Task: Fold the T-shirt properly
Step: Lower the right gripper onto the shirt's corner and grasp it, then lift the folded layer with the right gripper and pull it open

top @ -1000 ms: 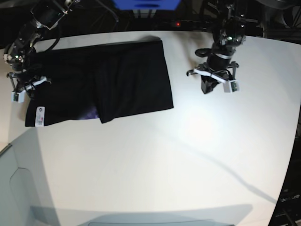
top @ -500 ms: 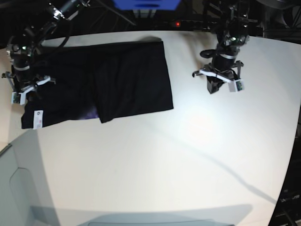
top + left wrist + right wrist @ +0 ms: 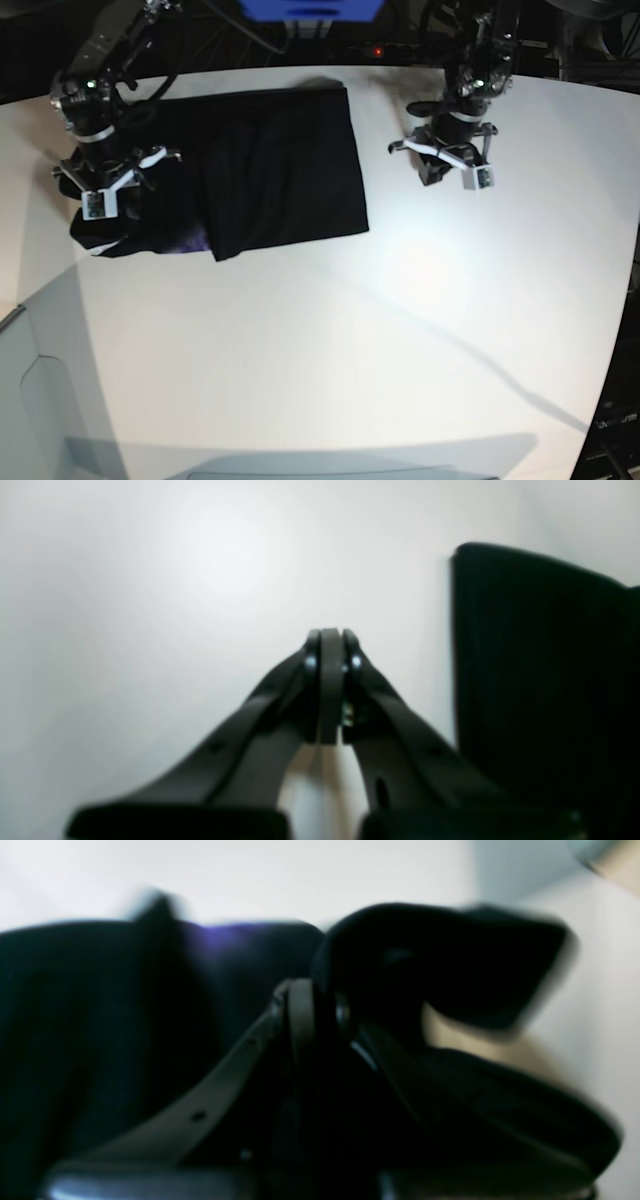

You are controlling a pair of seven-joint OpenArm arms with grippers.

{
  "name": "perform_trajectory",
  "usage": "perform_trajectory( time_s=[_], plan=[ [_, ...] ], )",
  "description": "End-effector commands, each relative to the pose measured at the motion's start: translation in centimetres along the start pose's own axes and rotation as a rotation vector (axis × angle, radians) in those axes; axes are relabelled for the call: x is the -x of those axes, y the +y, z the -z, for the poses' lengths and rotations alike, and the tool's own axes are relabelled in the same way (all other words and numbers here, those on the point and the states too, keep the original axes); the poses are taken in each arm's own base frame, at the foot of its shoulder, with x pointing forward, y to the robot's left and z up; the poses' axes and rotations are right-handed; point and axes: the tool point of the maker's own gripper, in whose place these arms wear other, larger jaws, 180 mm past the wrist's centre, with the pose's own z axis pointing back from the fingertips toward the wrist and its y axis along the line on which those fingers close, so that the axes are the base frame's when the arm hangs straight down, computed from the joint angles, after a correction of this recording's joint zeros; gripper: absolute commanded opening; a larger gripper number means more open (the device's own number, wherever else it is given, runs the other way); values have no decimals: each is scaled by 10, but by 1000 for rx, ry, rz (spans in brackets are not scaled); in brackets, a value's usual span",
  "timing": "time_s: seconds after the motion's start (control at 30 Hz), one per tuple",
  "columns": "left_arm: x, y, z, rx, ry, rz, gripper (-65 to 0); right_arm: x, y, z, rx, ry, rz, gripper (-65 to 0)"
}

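The black T-shirt (image 3: pixel 280 160) lies partly folded on the white table (image 3: pixel 400 330), at the back left. My right gripper (image 3: pixel 112 185) is over its left end, shut on a bunch of the fabric. In the right wrist view the fingers (image 3: pixel 300 1005) pinch black cloth, and a lifted fold (image 3: pixel 440 965) hangs just to their right. A purplish print (image 3: pixel 225 932) shows behind them, and also at the front edge (image 3: pixel 192 240). My left gripper (image 3: pixel 437 170) hovers right of the shirt, apart from it. Its fingers (image 3: pixel 327 632) are shut on nothing, with the T-shirt's edge (image 3: pixel 540 680) to the right.
A grey panel (image 3: pixel 30 400) rises at the table's front left corner. A blue object (image 3: pixel 310 8) and dark cables sit behind the back edge. A thin shadow line (image 3: pixel 470 355) crosses the white tabletop on the right.
My right gripper has moved right and up with the T-shirt's left end, folding it inward, and the white tag now shows only as a thin sliver. My left arm shifted slightly left.
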Motion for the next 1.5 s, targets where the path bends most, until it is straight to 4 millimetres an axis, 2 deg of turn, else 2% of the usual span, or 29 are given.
perform_trajectory(
  time_s=[0.0,0.2,0.33,0.57,0.67,0.77,0.97,1.17,1.27,1.37,1.47],
  plan=[
    [-5,-5,1,18,-20,12,-650,-14,10,-2,-37,-58,-7,-650],
    [22,-29,21,77,58,40,-650,-20,89,0,-267,-98,-32,-650],
    [32,-31,30,79,88,49,-650,-26,134,-7,-394,-139,-41,-650],
    [40,-35,39,87,115,64,-650,-36,192,-16,-559,-166,-74,-650],
    [39,-33,39,85,115,69,-650,-33,220,-22,-631,-159,-149,-650],
    [40,-33,38,84,116,70,-650,-30,240,-19,-672,-148,-207,-650],
    [36,-33,36,86,104,68,-650,-25,252,4,-709,-116,-231,-650],
    [32,-24,35,73,102,93,-650,-19,274,-1,-773,-107,-249,-650],
    [30,-21,34,68,98,99,-650,-19,278,5,-783,-99,-253,-650],
    [25,-22,30,74,86,110,-650,-8,282,16,-796,-60,-253,-649],
    [16,-21,25,71,60,103,-650,-5,282,19,-798,-47,-257,-556]
  ],
)
